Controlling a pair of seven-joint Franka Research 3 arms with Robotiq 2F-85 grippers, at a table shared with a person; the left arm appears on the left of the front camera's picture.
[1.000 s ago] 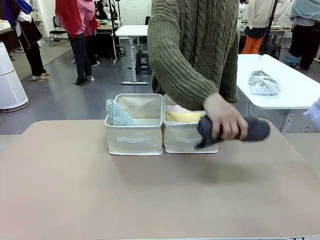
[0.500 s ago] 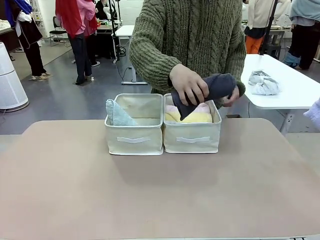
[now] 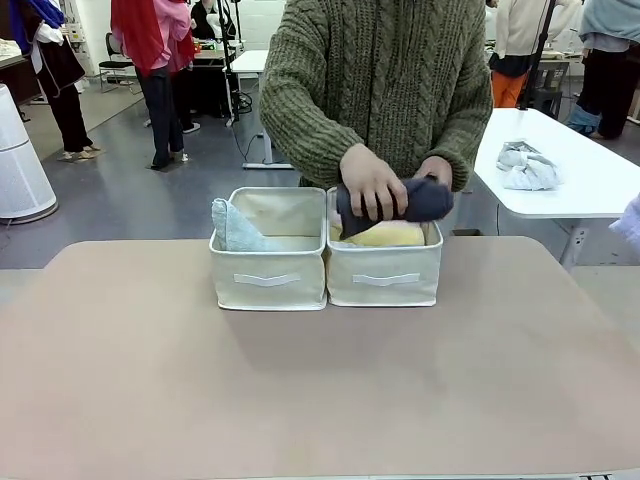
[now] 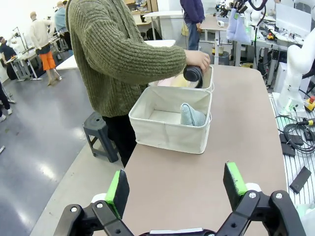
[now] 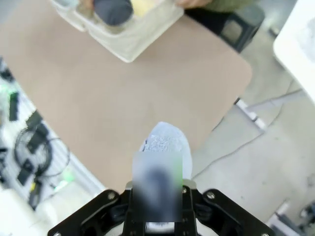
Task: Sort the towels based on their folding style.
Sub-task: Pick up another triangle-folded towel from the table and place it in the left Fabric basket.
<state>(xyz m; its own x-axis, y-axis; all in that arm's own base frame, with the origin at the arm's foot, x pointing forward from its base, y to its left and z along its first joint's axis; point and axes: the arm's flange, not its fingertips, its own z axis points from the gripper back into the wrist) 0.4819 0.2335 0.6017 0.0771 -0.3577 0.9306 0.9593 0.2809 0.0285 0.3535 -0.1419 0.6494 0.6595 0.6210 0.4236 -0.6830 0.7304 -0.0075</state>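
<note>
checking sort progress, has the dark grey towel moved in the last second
Yes. In the front view the dark grey towel went left and up, from the front corner of the right bin to over it.

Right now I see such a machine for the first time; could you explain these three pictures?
This is a two-armed robot at a tan table, facing a person. One picture looks across the table from between the arms; the other two come from wrist cameras. Two beige bins stand side by side: the left bin holds a pale teal towel, the right bin a yellow roll. The person's hands hold a dark grey roll over the right bin. The left tool is open; the right tool is shut on a pale blue towel.
</note>
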